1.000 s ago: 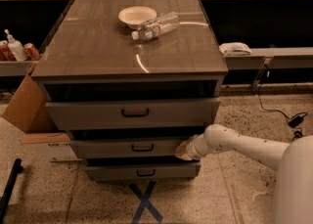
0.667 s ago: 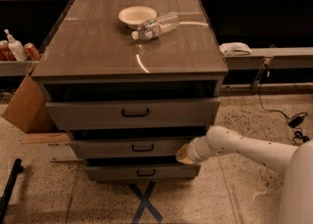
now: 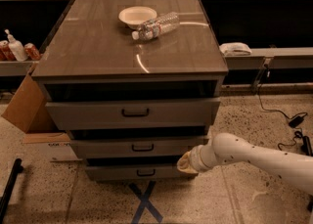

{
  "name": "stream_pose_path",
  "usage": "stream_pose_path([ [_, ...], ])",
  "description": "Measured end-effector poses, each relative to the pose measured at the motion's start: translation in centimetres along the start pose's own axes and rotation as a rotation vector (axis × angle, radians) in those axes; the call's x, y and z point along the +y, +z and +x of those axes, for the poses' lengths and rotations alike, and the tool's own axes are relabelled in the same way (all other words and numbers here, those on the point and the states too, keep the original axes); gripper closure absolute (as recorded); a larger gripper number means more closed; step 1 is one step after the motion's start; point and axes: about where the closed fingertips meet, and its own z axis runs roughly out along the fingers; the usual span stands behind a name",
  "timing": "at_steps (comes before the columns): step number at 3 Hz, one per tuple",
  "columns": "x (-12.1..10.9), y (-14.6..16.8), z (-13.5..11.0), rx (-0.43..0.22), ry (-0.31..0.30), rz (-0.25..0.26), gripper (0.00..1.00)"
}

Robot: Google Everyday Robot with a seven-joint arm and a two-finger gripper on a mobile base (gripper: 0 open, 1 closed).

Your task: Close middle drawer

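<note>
Drawers (image 3: 88, 114): three, all protruding. Gripper (image 3: 186, 163) at middle drawer (image 3: 107, 148) right front corner, state indeterminable. Table (image 3: 98, 47) carries one bowl (image 3: 137, 16), one bottle (image 3: 156, 26).

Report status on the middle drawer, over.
Hand low at right end of middle drawer front. Drawer not yet shut, dark gap above it. Nothing seen blocking it; top drawer also out.

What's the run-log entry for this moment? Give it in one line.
middle drawer: partly open | gripper: at its front's right end, contact unclear | top drawer: open | on top: bowl, bottle
</note>
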Motion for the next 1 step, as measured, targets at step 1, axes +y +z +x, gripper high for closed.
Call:
stream_pose_path([
  [1,1.31,-0.58,-0.27,-0.009,-0.016,-0.019,1.0],
])
